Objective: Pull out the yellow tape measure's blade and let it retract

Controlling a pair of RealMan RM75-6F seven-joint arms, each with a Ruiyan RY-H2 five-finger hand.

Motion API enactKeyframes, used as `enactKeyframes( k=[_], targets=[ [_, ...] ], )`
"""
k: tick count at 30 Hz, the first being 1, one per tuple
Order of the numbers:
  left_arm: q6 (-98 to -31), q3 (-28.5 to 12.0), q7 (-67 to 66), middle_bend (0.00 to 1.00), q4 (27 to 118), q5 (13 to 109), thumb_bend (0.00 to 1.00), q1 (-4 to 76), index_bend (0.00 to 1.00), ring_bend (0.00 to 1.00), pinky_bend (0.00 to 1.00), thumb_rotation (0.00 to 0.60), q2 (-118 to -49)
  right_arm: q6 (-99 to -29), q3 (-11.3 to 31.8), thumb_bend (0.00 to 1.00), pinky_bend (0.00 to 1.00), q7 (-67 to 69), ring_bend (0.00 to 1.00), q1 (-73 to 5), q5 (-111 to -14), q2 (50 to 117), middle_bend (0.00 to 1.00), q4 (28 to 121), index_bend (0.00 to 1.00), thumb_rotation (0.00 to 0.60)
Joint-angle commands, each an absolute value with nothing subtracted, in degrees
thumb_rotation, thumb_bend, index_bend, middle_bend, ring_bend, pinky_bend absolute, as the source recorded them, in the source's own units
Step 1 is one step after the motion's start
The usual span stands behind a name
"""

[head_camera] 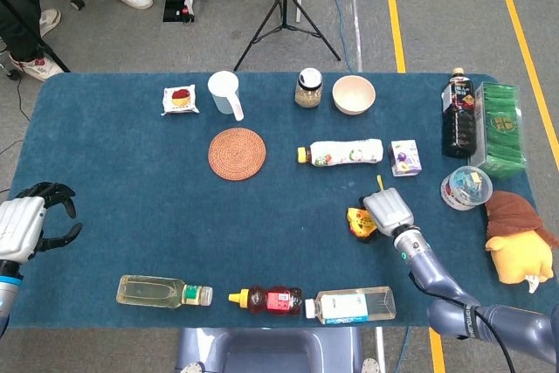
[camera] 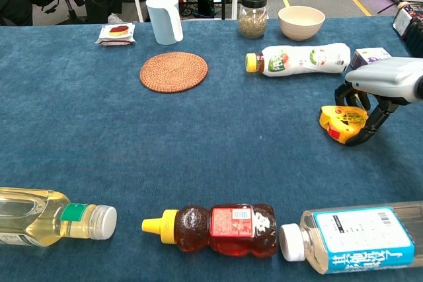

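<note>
**Q:** What's the head camera giving you?

**Me:** I've got the yellow tape measure [head_camera: 357, 220] lying on the blue table [head_camera: 131, 216], right of centre, below the white bottle [head_camera: 341, 153] on its side. My right hand [head_camera: 387, 210] sits over its right edge. From up here the palm hides the fingers, so I can't tell if it's gripping. My left hand [head_camera: 31, 220] is way off at the left edge — fingers curled but apart, holding nothing.

**Q:** And the chest camera?

**Me:** Clearer. The tape measure [camera: 341, 122] rests flat on the cloth, and the right hand [camera: 373, 90] arches above it, dark fingers [camera: 367, 131] curled down around its right side, tips at the case. Whether they really clamp it I can't say. The left hand isn't visible here.
</note>
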State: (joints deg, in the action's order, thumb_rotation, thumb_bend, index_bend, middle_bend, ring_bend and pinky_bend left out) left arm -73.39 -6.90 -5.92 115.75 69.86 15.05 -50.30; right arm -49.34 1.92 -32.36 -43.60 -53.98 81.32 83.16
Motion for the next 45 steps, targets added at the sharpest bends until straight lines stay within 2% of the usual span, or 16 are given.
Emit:
enactKeyframes(
  k=[1, 16, 26, 42, 45],
  targets=[
    [-73.44, -6.84, -5.94, 0.35, 115.78, 69.83, 0.27, 14.98, 0.56, 0.23, 0.26, 0.6, -50.23, -49.35, 2.15, 0.12, 0.52, -31.74, 0.48, -43.52, -54.18, 81.53, 0.52, 83.0, 0.49, 0.389],
    [-73.44, -6.77, -6.81, 0.35, 116.26, 69.34, 0.27, 15.03, 0.56, 0.23, 0.26, 0.6, -50.06, -48.06, 3.74, 0.15, 0.59, -23.87, 0.61, -43.12, -59.04, 80.68, 0.66, 82.91, 0.63, 0.388],
    [-71.2, -7.13, -9.6, 0.35, 117.57, 67.92, 0.27, 16.99, 0.56, 0.23, 0.32, 0.6, -50.5, -49.17, 4.68, 0.16, 0.61, -15.73, 0.64, -41.88, -66.17, 76.8, 0.69, 86.91, 0.66, 0.387],
    [-59.47, -9.54, -12.45, 0.35, 116.8, 65.09, 0.27, 26.74, 0.56, 0.24, 0.31, 0.599, -54.11, -50.65, 5.94, 0.16, 0.61, -13.27, 0.64, -42.38, -72.63, 71.96, 0.69, 96.1, 0.66, 0.386],
    [-56.16, -10.58, -12.37, 0.35, 115.88, 64.09, 0.26, 29.71, 0.56, 0.24, 0.29, 0.545, -55.87, -50.84, 6.23, 0.16, 0.61, -13.7, 0.64, -42.59, -72.86, 71.54, 0.69, 97.31, 0.66, 0.386]
  ],
)
